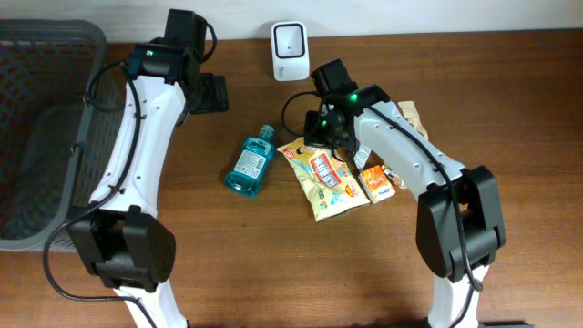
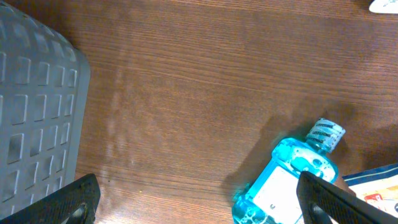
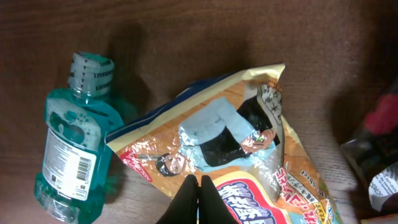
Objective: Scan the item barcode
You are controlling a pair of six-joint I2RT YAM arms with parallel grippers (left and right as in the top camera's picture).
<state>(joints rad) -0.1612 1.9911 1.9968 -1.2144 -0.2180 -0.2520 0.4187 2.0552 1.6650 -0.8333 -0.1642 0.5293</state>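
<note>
The right gripper's (image 3: 198, 193) two black fingers are pressed together tip to tip, right at the printed face of a glossy yellow-and-orange plastic snack bag (image 3: 231, 134). Whether they pinch any of its film cannot be told. The bag lies flat on the brown wooden table (image 1: 510, 100), just right of centre in the overhead view, under the right wrist.

At the bag's 9 o'clock, just beside it, a clear teal plastic mouthwash bottle (image 3: 69, 155) lies on its side, its white barcode label (image 3: 69, 167) facing up. At the bag's 3 o'clock sits a small orange packet (image 1: 376, 183). At its 11 o'clock, near the table's far edge, a white boxy barcode scanner (image 1: 289, 51) stands upright.

The left gripper (image 2: 196, 183) is spread wide with nothing between its fingers (image 2: 74, 200), hanging above bare wood at the bottle's 11 o'clock. A grey plastic lattice basket (image 1: 41, 137) fills the table's 9 o'clock edge.
</note>
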